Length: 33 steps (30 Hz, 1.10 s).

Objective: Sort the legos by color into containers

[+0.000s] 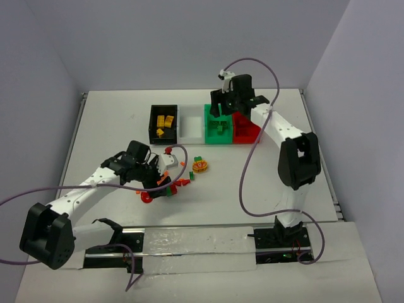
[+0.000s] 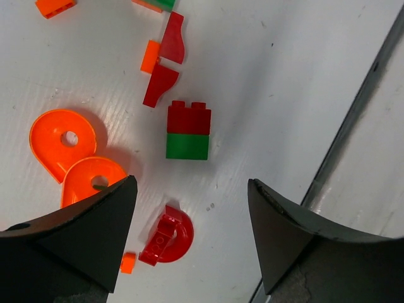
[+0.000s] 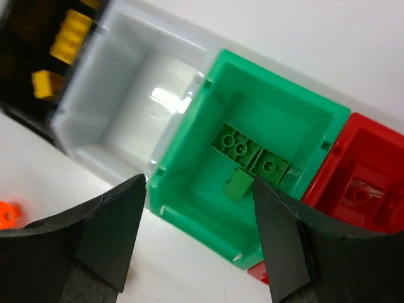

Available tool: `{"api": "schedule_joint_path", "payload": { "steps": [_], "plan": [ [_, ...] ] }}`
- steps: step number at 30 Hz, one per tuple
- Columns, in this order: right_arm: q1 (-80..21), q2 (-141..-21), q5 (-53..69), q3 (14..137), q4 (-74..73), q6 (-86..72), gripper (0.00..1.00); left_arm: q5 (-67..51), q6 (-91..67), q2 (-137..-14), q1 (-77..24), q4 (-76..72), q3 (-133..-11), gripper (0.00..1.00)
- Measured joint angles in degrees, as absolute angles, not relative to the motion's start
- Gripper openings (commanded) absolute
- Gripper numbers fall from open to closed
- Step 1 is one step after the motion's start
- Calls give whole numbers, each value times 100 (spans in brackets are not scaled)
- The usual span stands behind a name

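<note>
Four bins stand in a row at the back: black (image 1: 153, 120), white (image 1: 191, 123), green (image 1: 208, 123) and red (image 1: 251, 134). My right gripper (image 1: 230, 104) hangs open and empty over the green bin (image 3: 278, 95), which holds green bricks (image 3: 240, 144). The black bin (image 3: 12, 69) holds yellow bricks (image 3: 69, 35), and the red bin (image 3: 379, 145) holds a red brick (image 3: 360, 192). My left gripper (image 2: 192, 183) is open and empty above the loose legos (image 1: 173, 183). A red arch piece (image 2: 167, 235) lies between its fingers, and a red-on-green brick stack (image 2: 188, 130) lies just ahead.
Orange round pieces (image 2: 63, 142) lie left of the left gripper, with a small orange stud (image 2: 128, 262); red curved pieces lie ahead, beyond the red-on-green stack. An orange and green cluster (image 1: 201, 165) sits mid-table. The white bin (image 3: 145, 88) looks empty. The table edge rail (image 2: 360, 120) runs at the right.
</note>
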<state>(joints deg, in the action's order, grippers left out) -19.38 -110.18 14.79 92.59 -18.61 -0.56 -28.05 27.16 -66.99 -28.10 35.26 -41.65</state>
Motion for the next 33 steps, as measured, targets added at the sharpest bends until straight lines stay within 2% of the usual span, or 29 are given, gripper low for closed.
{"api": "schedule_joint_path", "payload": {
  "steps": [8, 18, 23, 33],
  "plan": [
    [-1927, -9763, 1916, 8898, -1948, -56, 78, -2372, 2730, -7177, -3216, 2792, -3868, 78],
    [-1861, -9425, 2178, 8657, -2245, -56, 79, -2165, 2740, -7622, -3392, 2246, -3725, 69],
    [-1792, -9354, 2217, 8593, -2309, -59, 79, -2080, 2702, -7739, -3473, 2065, -3605, 52],
    [-1774, -8985, 2372, 8251, -2357, -154, 78, -1904, 2626, -7745, -3517, 1779, -3507, 28]
  ]
}}
